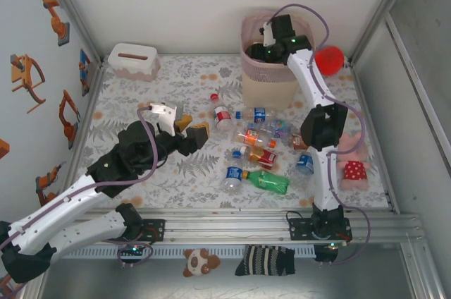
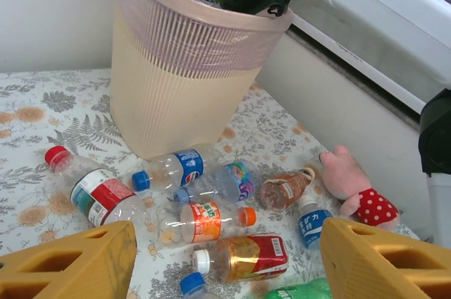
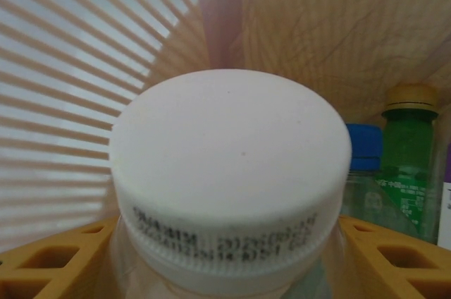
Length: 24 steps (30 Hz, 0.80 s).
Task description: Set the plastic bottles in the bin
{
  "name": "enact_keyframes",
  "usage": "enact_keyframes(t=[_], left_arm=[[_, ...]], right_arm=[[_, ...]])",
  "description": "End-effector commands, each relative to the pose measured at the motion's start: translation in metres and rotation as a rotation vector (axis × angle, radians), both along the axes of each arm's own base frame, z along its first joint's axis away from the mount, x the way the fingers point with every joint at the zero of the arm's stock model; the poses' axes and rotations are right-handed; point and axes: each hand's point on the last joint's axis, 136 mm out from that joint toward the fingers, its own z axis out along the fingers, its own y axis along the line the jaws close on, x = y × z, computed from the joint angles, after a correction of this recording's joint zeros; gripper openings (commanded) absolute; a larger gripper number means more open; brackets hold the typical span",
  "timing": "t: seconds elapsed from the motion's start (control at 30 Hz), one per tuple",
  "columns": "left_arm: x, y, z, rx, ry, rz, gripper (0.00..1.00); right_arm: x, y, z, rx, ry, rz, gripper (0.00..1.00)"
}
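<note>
Bottle (image 3: 229, 172), clear, white-capped, between fingers of right gripper (image 3: 225, 265), grasp unclear, inside pale pink lattice bin (image 1: 248, 68), one o'clock; left gripper (image 1: 191, 129) released.

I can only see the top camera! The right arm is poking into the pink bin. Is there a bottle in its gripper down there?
Observer: Yes. The right wrist camera shows a white-capped bottle between the yellow fingers of the right gripper, inside the bin. I can't tell whether they squeeze it.
Child: Any other bottles in there?
Observer: Two beside it: a green bottle and a blue-capped bottle.
Child: What does the left camera see?
Observer: The left gripper open and empty, with an orange-capped bottle lying straight ahead.
</note>
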Motion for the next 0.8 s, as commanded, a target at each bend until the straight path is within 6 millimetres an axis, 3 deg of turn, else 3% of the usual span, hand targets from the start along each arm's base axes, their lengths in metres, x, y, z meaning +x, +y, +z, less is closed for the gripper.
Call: enact_keyframes(t=[0.0,0.13,0.23,0.4,0.77], left_arm=[[-0.001,0.006,-0.005,0.0,0.015,0.017,0.69],[-0.002,0.008,-0.004,-0.005,0.012,0.026,0.69],[-0.001,0.009,-0.004,-0.006,0.013,0.029,0.69],[0.0,0.006,-0.006,-0.004,0.018,0.024,0.69],[0.005,0.001,-0.016,0.036,0.048,0.031,0.7]], right_arm=[[-0.01,-0.008,-0.039,-0.023,0.138,-0.006,0.59],[-0.009,-0.009,-0.038,-0.019,0.135,-0.006,0.68],[-0.009,-0.008,-0.026,-0.009,0.11,-0.005,0.75],[-0.011,-0.01,0.009,0.002,0.042,-0.011,0.84],[-0.028,-0.021,0.092,0.025,-0.109,-0.035,0.86]])
